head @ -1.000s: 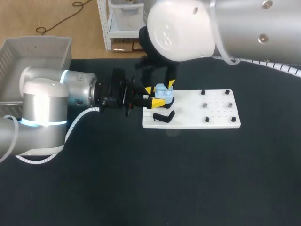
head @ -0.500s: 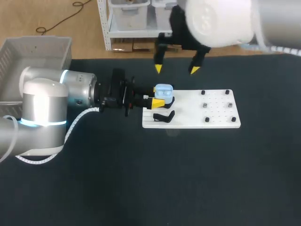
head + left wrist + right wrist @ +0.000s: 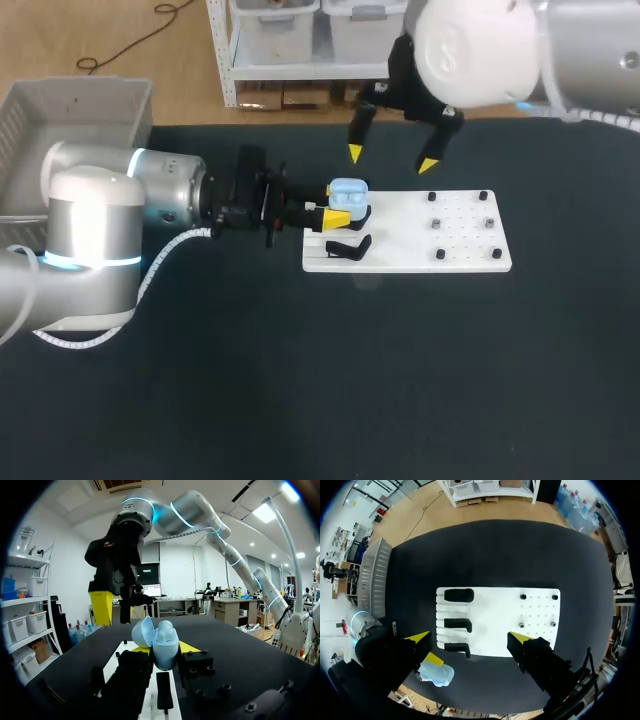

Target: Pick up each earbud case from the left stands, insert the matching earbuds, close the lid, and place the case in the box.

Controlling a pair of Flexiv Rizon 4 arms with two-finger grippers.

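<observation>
A light blue earbud case (image 3: 347, 200) with its lid up is held over the left end of the white board (image 3: 410, 262). My left gripper (image 3: 337, 212) is shut on it from the sides. In the left wrist view the case (image 3: 164, 642) sits between the yellow fingertips (image 3: 188, 647). My right gripper (image 3: 391, 159) hangs open and empty above the board's far edge, a little beyond and to the right of the case. From the right wrist view, the case (image 3: 436, 674) lies below my open right gripper (image 3: 469, 638).
A black stand (image 3: 348, 248) sits on the board just in front of the case; the right wrist view shows three stands (image 3: 458, 625) in a column. Small dark pegs (image 3: 438, 224) dot the board's right half. A grey basket (image 3: 70, 105) stands at the far left.
My right gripper let go of the case's top, opened wide, and moved away to the back right. The left gripper and the case stayed in place.
</observation>
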